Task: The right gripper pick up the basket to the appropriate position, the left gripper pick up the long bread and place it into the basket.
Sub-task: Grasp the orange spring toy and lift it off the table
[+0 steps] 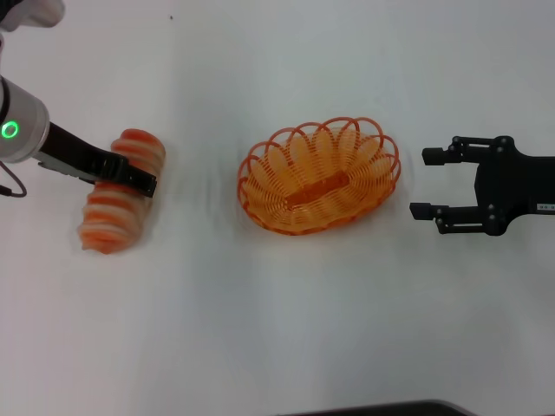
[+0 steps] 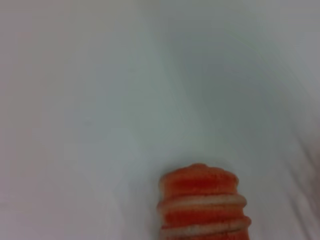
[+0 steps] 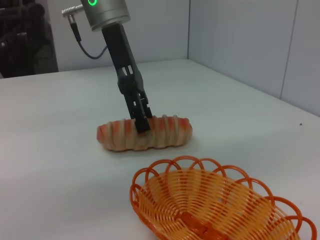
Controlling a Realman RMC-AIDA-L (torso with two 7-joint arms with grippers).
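The left gripper (image 1: 139, 180) has its jaws open over the long bread (image 1: 119, 192) on the bench; close, then lift level toward the basket (image 1: 319, 177) mid-bench; right gripper (image 1: 427, 183) jaws released

1. The left gripper (image 3: 142, 122) is a slim black two-fingered claw built of jointed links on a silver-white cylindrical wrist.
2. A green-lit ring glows on that wrist, and a thin dark cable with a metal plug leaves its side.
3. The right gripper (image 1: 427, 183) is matte black, with two blocky finger pads, linkage bars and visible screws.
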